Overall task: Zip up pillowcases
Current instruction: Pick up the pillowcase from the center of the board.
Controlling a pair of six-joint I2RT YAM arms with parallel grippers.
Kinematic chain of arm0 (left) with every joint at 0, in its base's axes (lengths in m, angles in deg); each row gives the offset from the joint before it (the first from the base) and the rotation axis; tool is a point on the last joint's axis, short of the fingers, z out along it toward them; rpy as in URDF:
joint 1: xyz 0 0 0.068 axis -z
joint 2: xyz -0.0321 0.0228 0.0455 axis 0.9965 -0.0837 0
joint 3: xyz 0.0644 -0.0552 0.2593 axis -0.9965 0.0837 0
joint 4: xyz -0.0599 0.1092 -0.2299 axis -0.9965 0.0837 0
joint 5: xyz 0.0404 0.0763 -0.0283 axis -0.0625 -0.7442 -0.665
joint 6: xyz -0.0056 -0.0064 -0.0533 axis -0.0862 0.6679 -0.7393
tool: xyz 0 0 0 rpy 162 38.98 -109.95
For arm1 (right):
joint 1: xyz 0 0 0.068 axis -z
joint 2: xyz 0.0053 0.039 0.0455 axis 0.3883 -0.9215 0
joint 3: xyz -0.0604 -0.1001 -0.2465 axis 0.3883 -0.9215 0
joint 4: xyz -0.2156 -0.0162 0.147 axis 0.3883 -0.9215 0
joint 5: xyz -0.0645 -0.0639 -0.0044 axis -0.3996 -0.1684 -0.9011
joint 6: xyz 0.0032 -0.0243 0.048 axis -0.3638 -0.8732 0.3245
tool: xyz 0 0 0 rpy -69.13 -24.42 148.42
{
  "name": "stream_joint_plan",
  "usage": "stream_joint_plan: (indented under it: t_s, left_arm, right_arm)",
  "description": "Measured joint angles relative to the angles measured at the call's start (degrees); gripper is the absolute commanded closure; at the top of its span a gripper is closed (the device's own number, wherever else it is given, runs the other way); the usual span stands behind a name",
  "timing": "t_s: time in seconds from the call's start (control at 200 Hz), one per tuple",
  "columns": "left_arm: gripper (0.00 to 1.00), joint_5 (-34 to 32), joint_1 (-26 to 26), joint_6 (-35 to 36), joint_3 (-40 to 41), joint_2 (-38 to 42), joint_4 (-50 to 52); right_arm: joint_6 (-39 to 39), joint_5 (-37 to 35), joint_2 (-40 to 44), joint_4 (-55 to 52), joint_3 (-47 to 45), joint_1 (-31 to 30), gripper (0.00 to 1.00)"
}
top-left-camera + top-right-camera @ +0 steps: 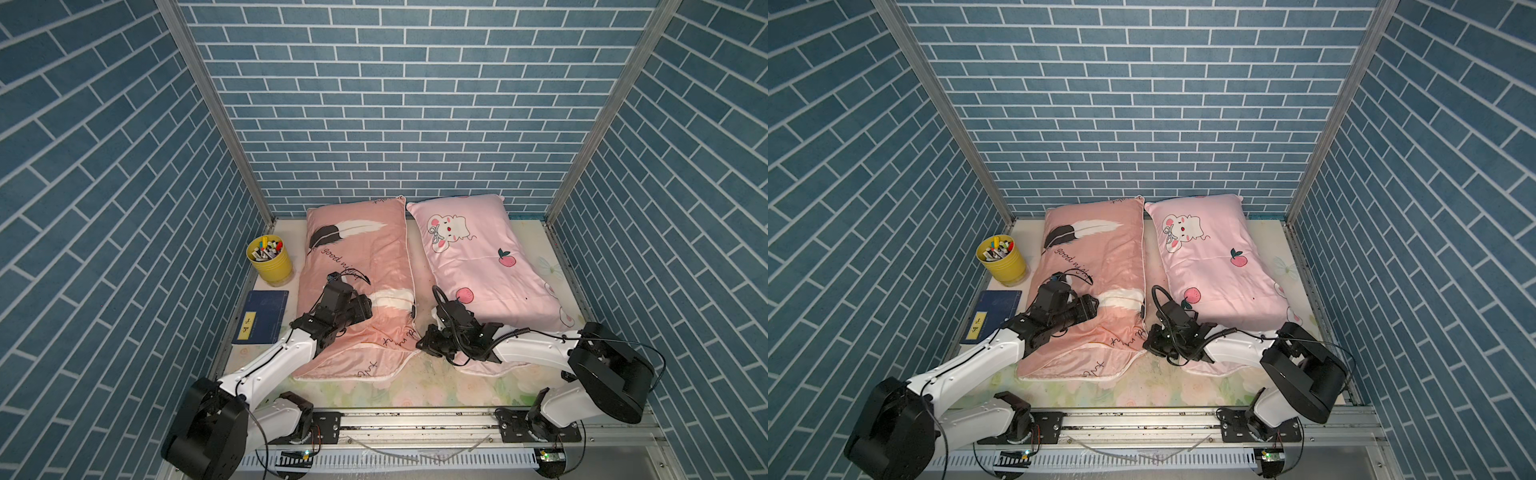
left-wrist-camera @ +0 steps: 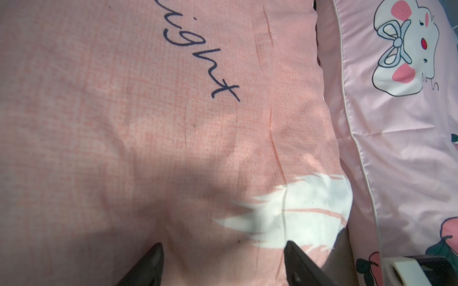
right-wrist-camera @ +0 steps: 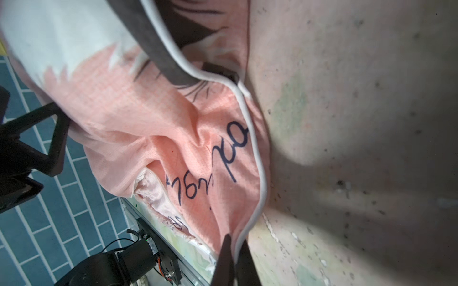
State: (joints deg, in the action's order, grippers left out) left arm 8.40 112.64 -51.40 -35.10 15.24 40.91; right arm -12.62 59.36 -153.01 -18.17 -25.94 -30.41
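Note:
The salmon-pink pillowcase (image 1: 357, 257) (image 1: 1100, 257) with feathers and "good night" script lies left of the light-pink bunny pillowcase (image 1: 486, 266) (image 1: 1217, 266). My left gripper (image 1: 366, 309) (image 2: 223, 247) is open and hovers above the salmon-pink case (image 2: 124, 123), near its white feather print. My right gripper (image 1: 419, 343) (image 3: 235, 241) is shut on the white piped edge (image 3: 260, 173) of the salmon-pink case at its near right corner. In the right wrist view the fabric is bunched, and a gap (image 3: 148, 188) shows pale lining.
A yellow cup of markers (image 1: 270, 259) and a dark blue book (image 1: 262, 316) sit left of the pillows. Blue brick walls close in three sides. A metal rail (image 1: 415, 419) runs along the front, carrying both arm bases. The floral mat (image 1: 415, 386) shows in front.

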Motion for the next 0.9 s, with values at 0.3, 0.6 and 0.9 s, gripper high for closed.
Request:
stream_joint_plan:
  t_s: [0.3,0.6,0.9]
  left_arm:
    - [0.29,2.2,8.1,-0.9,-7.6,12.2,15.8]
    - [0.52,13.4,21.6,-19.7,6.2,15.2,6.4]
    - [0.7,15.5,25.8,-27.5,11.2,6.5,-13.4]
  right_arm:
    - [-1.8,-0.2,3.4,-3.4,0.1,0.0,1.0]
    - [-6.2,0.5,3.4,-1.8,0.7,0.0,1.0]
    - [-8.1,1.6,5.7,0.8,0.6,0.0,1.0]
